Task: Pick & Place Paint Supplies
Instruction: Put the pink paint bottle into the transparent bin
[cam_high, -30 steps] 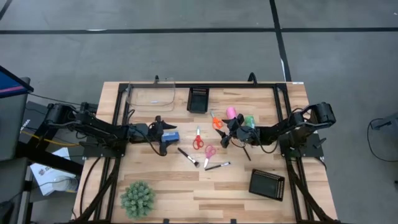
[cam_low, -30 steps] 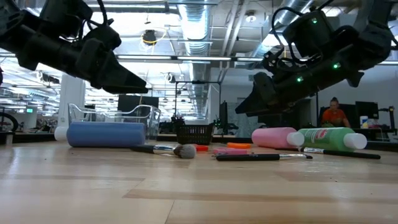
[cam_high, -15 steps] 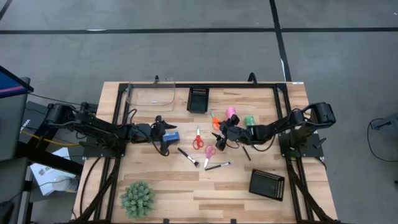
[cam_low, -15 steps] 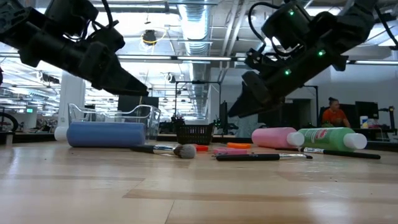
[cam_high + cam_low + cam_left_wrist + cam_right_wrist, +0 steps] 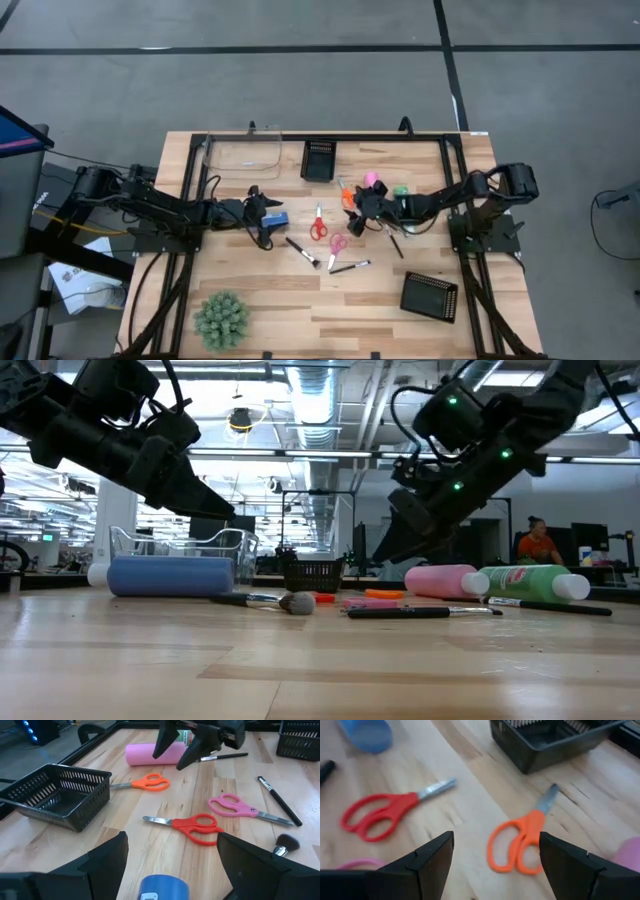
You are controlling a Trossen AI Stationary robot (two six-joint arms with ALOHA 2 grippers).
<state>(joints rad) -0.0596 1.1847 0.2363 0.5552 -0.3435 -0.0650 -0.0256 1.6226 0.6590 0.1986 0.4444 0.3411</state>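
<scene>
My left gripper (image 5: 263, 218) (image 5: 170, 862) hangs open just above the blue bottle (image 5: 277, 218) (image 5: 162, 888), which lies on its side on the table (image 5: 280, 290). My right gripper (image 5: 354, 212) (image 5: 492, 865) is open and tipped down over the orange scissors (image 5: 347, 195) (image 5: 519, 845), without touching them. The pink bottle (image 5: 372, 180) (image 5: 443, 580) and the green bottle (image 5: 400, 190) (image 5: 525, 582) lie on their sides beside the right arm. Red scissors (image 5: 318, 225) (image 5: 382, 812), pink scissors (image 5: 338, 243) (image 5: 240, 809) and three dark brushes (image 5: 302, 252) (image 5: 348, 267) (image 5: 395, 243) lie flat mid-table.
A black mesh tray (image 5: 318, 158) (image 5: 545, 737) stands at the far edge, and another one (image 5: 430, 295) sits near the right front. A clear container (image 5: 245, 152) is at the far left. The spiky green plant (image 5: 221, 320) stands at the near left. A person (image 5: 538, 545) sits in the room behind.
My right gripper has come down a little over the orange scissors and has tipped more steeply downward. It has stayed open. Nothing on the table has moved.
</scene>
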